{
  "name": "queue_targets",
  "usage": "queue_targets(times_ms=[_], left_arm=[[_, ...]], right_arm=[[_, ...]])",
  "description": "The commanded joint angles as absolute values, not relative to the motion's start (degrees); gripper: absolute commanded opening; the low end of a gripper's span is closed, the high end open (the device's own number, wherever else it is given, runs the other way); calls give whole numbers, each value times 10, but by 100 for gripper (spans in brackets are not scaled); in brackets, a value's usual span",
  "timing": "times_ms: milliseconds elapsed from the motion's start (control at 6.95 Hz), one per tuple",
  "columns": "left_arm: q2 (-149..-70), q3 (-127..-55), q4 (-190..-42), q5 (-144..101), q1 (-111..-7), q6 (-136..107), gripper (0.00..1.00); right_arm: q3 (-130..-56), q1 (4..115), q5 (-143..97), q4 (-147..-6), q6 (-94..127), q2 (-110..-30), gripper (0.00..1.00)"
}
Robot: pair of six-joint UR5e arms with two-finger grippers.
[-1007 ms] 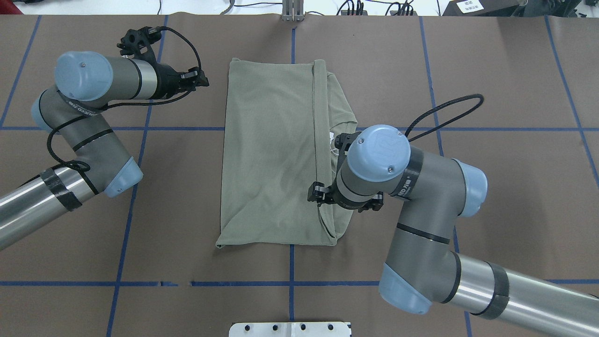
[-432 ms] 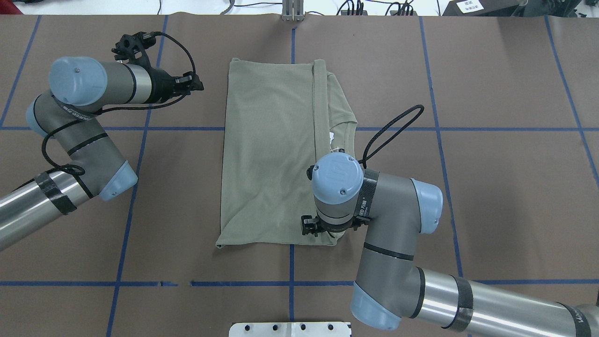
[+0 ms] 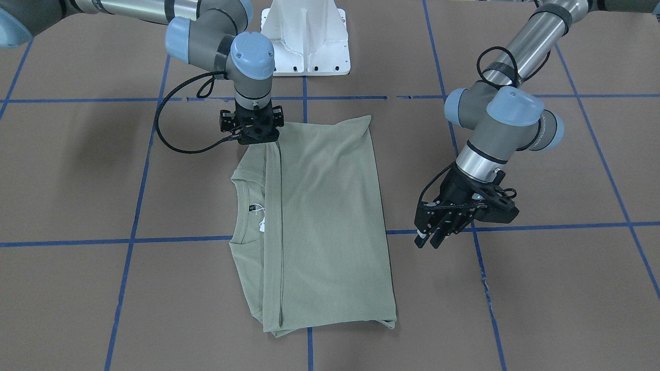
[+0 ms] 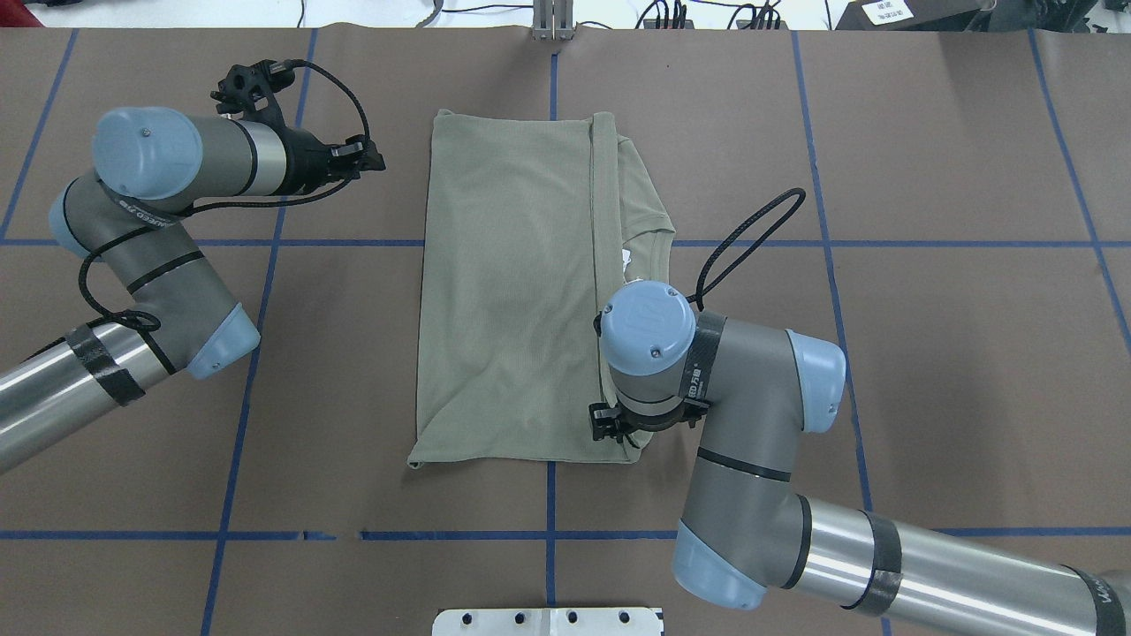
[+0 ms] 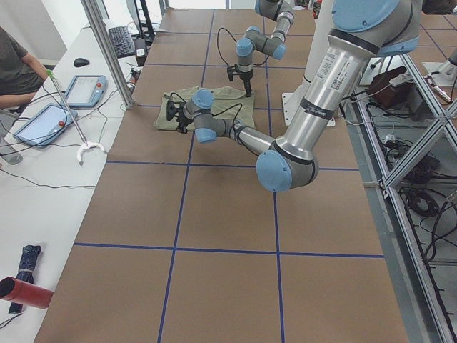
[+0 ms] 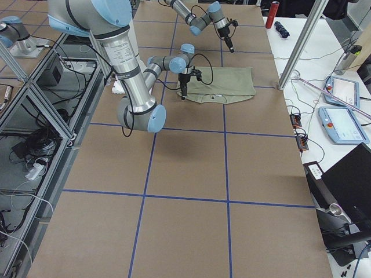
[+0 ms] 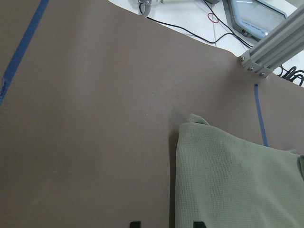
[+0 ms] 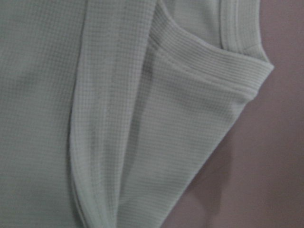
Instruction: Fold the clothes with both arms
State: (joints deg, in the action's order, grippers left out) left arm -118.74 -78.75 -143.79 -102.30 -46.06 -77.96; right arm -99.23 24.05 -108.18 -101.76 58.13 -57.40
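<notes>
The sage-green shirt [image 4: 512, 291] lies flat on the brown table, folded lengthwise into a tall rectangle, with its round neck and white tag [image 3: 262, 222] showing along one long side. My right gripper [image 3: 252, 139] points straight down onto the shirt's corner nearest the robot. Its wrist hides the fingers, so I cannot tell whether they are open or shut. The right wrist view shows ribbed green cloth [image 8: 118, 118] and a folded hem, very close, and bare table at the right. My left gripper [image 3: 432, 238] hovers open beside the shirt's far corner [image 7: 194, 121], touching nothing.
The white pedestal base [image 3: 305, 38] stands at the robot's edge of the table. Blue tape lines [image 4: 548, 534] grid the brown surface. Past the far edge are an aluminium post [image 5: 107, 53], tablets [image 6: 342, 104] and a seated person [image 5: 14, 64].
My right arm swung along the shirt's folded side toward the robot and now stands over the near corner. The left arm drew back a little, then held still.
</notes>
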Motion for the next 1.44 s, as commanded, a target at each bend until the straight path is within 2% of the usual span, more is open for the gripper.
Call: queue_targets(times_ms=[0,144,432,863,1007,1295], left_arm=[[-1187,-788,-1438,-1023,-461,-780,48],[-1188,-794,-1437,-1023,-461,-780,48],[-1187,-802,-1432,-1024,-461,-780,48],[-1161,-839,-1430,-1035,-461,-779,48],[-1157,-845,-1431,-1063,-464,-779,48],[-1157,-845,-1431,-1064,-464,-778,48]], right_arm=[[-1109,270,-1084,-1026,492,-705,100],[-1126,268,-1078,-1024,490,-749,100],[-1122,263,-1078,-1024,497,-726,100],[-996,286,-1075,-1019,502,-547,100],[-951,285,-1075,-1013,506,-514,100],[-879,285,-1076,-945,513,-499,100]])
